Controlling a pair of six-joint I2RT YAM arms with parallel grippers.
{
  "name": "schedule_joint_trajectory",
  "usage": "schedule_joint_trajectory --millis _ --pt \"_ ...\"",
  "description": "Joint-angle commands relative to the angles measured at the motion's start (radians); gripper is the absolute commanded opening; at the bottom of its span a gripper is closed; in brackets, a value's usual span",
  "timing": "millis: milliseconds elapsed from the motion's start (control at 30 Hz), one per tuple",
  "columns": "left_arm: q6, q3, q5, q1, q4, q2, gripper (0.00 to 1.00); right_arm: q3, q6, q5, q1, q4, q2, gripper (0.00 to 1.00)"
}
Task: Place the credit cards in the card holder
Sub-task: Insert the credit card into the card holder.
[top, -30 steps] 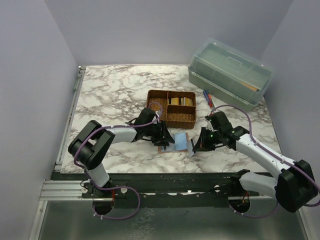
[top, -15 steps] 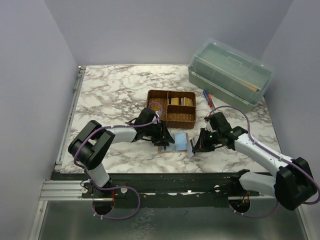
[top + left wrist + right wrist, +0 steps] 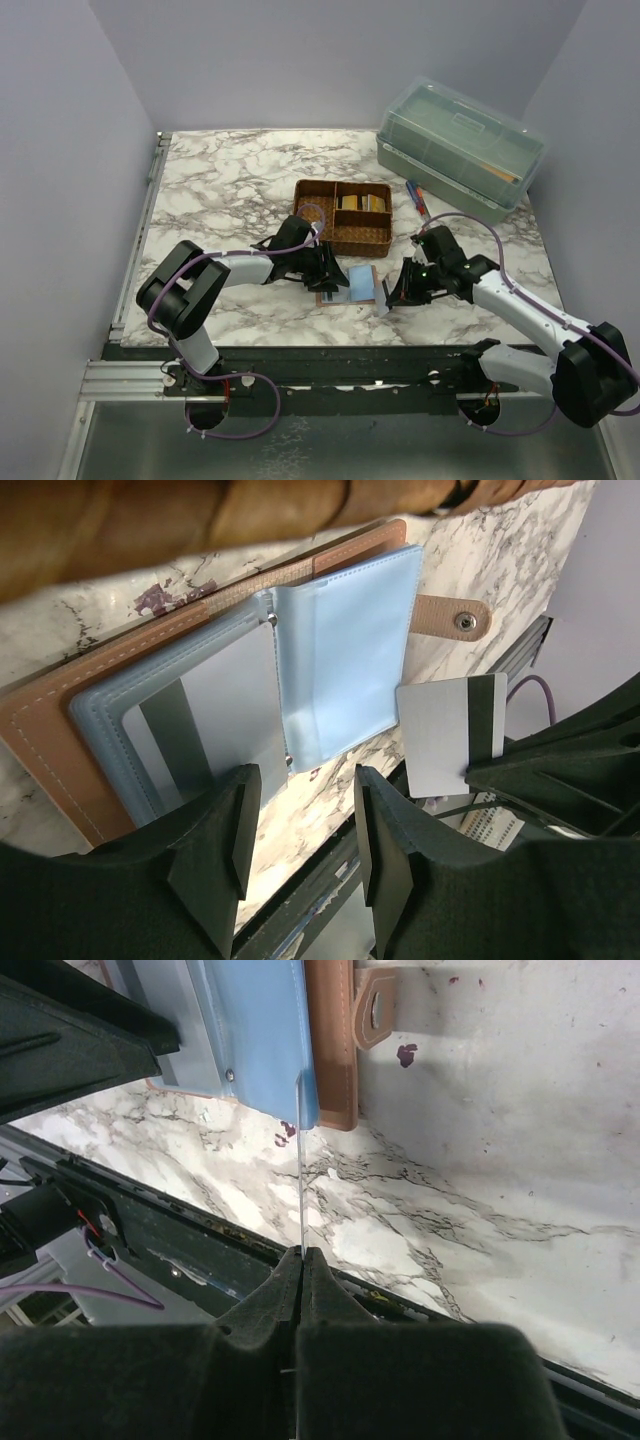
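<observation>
Though folded out flat on the white-and-grey marbled table (image 3: 230,180), hemmed in on three sides: small tan-brown leather-like card holder (image 3: 350,284) with pale blue clear pockets. Through its left pocket, a greyish card with a dark stripe (image 3: 200,715).

Just behind the card holder: brown woven divided tray (image 3: 345,238), with yellowish cards (image 3: 362,203) stacked in one back compartment.

At the card holder's left edge: left gripper (image 3: 328,272), black fingers (image 3: 215,850) parted about halfway and grasping nothing. Tips over the near edge of the blue pockets. Impossible to tell whether touching them.

Just right of the card holder, near its snap tab (image 3: 455,618): right gripper (image 3: 392,297), fingers clenched tight on one thin whitish-grey credit card (image 3: 445,730) with a dark stripe along one side. Seen edge-on from the right wrist, lined up with the near corner of the blue pocket. From the left wrist, apart from the card holder, beside the tab, in no pocket.

Farther right and behind the card holder: red and blue pens (image 3: 417,197) lying side by side on the marble. Beyond them, well apart from the card holder: large translucent green lidded box (image 3: 460,140).
</observation>
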Motion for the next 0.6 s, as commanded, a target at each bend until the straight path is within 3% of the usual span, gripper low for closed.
schedule_joint_trajectory --millis 0,567 --pt "0.029 -0.014 -0.048 -0.003 -0.062 0.002 0.49 -0.022 0.007 0.006 0.008 -0.023 -0.017 0.00" --pt "0.032 -0.008 -0.051 -0.003 -0.069 0.001 0.50 -0.042 0.010 0.001 0.008 -0.044 -0.049 0.00"
